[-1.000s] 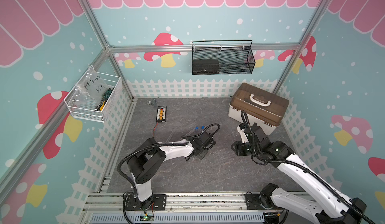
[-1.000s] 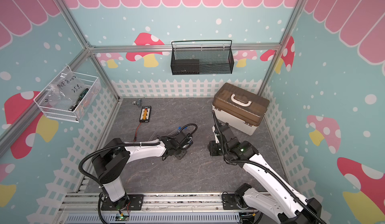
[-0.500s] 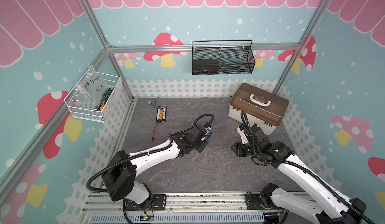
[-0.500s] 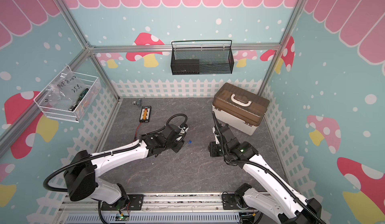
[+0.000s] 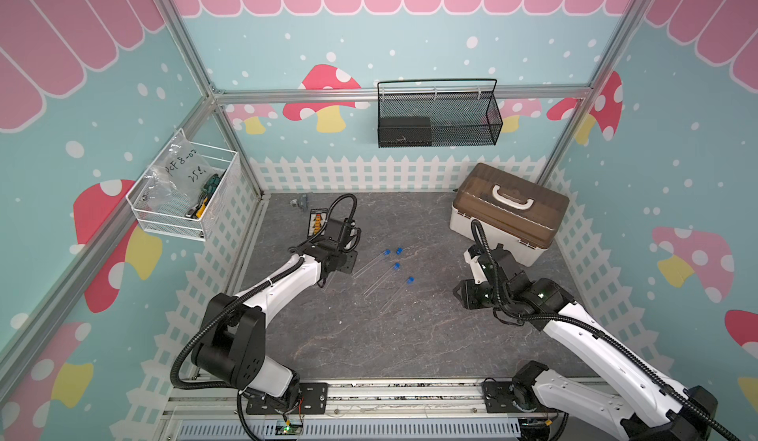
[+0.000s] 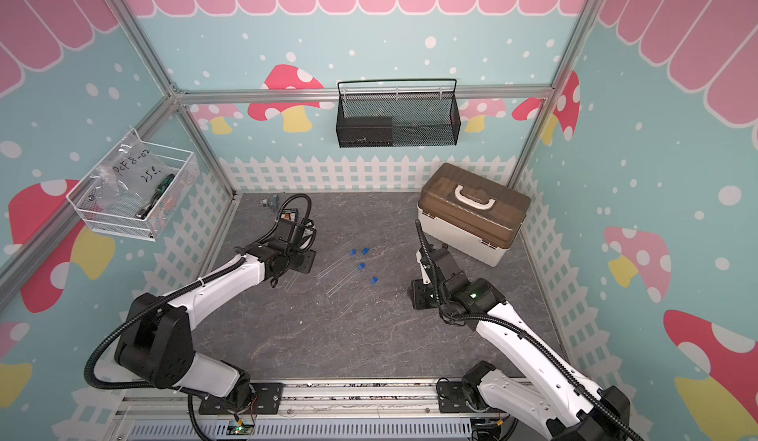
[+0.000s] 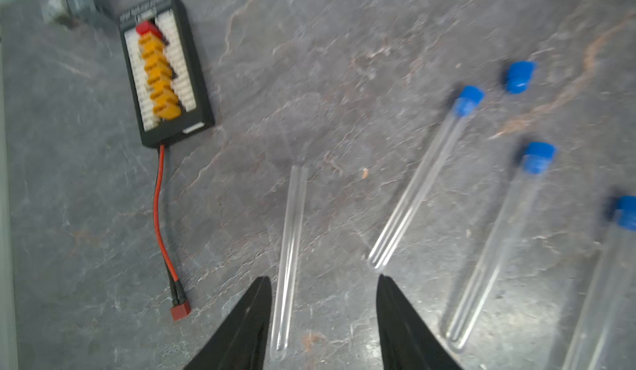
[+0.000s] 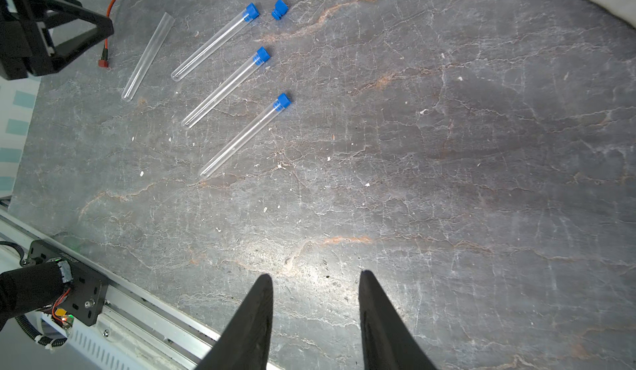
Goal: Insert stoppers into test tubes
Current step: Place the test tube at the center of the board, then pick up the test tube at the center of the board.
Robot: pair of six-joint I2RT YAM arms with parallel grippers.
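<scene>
The left end effector [image 7: 321, 278] has swung from the middle of the desk [image 8: 447, 179] toward its left edge, and its jaws have spread. They now stand apart, gripping nothing, high above the bare tube [image 7: 290, 247], which lies flat on the desk below. Three capped tubes [image 8: 225, 87] lie side by side mid-desk, each with blue in its mouth; the loose stopper [image 8: 279, 9] lies just beside the rearmost cap, well apart from the bare tube. The right end effector [image 8: 315, 273] has not stirred; its jaws are parted and empty over bare desk toward the right edge. By my reading three of four are done; the left arm looks set to pick up the bare tube.
</scene>
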